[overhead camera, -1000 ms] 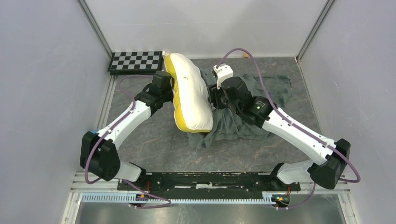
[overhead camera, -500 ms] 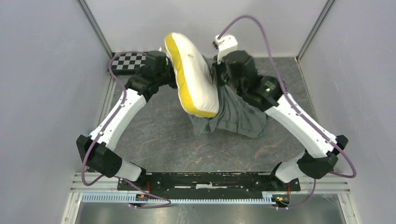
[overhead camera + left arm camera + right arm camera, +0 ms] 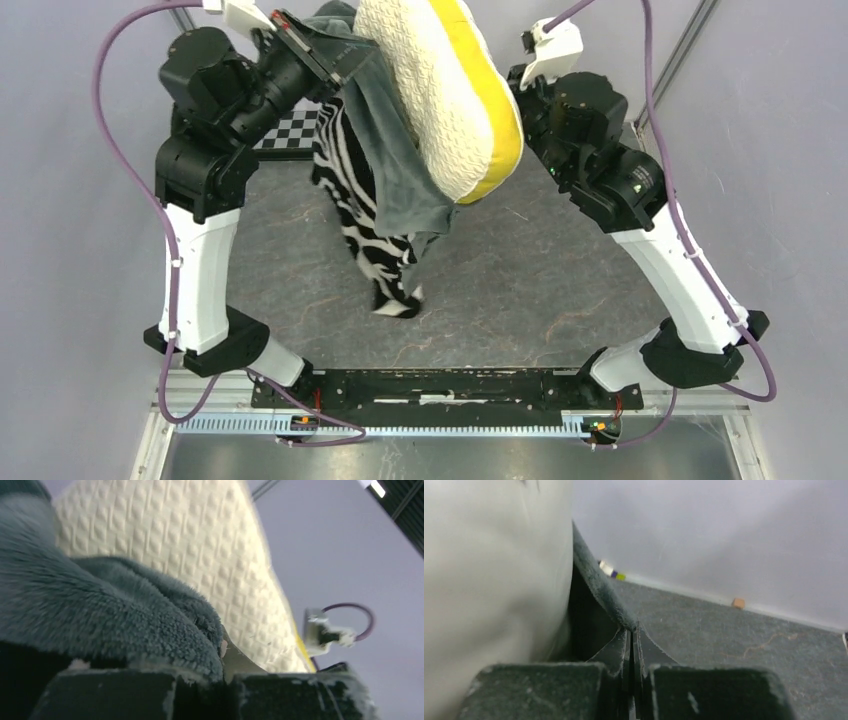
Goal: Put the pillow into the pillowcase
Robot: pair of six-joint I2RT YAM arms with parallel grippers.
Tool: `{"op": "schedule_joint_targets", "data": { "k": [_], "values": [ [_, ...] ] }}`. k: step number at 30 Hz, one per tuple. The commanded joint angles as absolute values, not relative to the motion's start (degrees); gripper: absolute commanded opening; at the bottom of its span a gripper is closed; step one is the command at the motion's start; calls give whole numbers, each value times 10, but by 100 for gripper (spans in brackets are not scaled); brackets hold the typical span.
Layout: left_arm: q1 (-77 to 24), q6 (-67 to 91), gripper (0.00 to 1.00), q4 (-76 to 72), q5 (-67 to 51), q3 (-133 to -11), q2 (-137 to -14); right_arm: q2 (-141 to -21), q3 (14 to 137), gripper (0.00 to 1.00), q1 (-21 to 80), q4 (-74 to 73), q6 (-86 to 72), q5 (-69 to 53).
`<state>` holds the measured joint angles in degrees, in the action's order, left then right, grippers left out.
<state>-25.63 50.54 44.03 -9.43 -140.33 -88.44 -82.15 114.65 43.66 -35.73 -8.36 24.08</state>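
No text, label or number is legible.

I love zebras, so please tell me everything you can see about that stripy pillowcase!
The pillowcase is a soft, floppy sack: black-and-white zebra stripes on one face, fuzzy dark grey-green plush on the other. It is held up high and hangs down crumpled towards the table. The left tool pinches its plush edge on one side; the right tool pinches its thin rim on the other. The cream quilted pillow rests against its top, partly wrapped by the grey-green side.
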Motion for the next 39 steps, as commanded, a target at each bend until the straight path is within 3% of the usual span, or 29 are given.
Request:
{"op": "schedule_joint_targets", "data": {
  "k": [1, 4, 8, 12, 15, 18, 20, 24, 26, 28, 31, 36, 39],
  "values": [
    [-300, 455, 3, 462, -121, -1324, -875, -838, 1290, 0, 414, -283, -38, 280],
    [-312, 450, 2, 455, -128, -1286, -833, -858, 1308, 0, 409, -272, -25, 282],
    [-296, 475, 3, 454, -70, -1412, -875, -808, 1177, 0, 415, -270, -81, 200],
    [-226, 582, 3, 373, -125, -1452, -935, -733, 1068, 0, 432, -244, -81, 225],
    [-300, 537, 3, 403, -133, -1447, -954, -779, 1193, 0, 411, -301, -34, 292],
    [-375, 496, 3, 402, -114, -1354, -909, -868, 1372, 0, 379, -354, -5, 308],
    [-382, 492, 3, 392, -106, -1347, -894, -861, 1319, 0, 369, -330, -5, 298],
    [-292, 536, 3, 423, -115, -1518, -950, -802, 1138, 0, 376, -306, -73, 221],
    [-213, 619, 3, 343, -168, -1477, -950, -760, 1048, 0, 391, -276, -86, 221],
    [-200, 630, 3, 333, -179, -1462, -960, -723, 1015, 0, 393, -247, -89, 228],
    [-259, 586, 3, 360, -207, -1454, -972, -730, 1085, 0, 387, -258, -57, 283],
    [-366, 506, 3, 391, -178, -1421, -938, -826, 1313, 0, 354, -316, -38, 297],
    [-335, 505, 3, 399, -152, -1494, -951, -794, 1238, 0, 355, -293, -86, 213]
  ]
}}
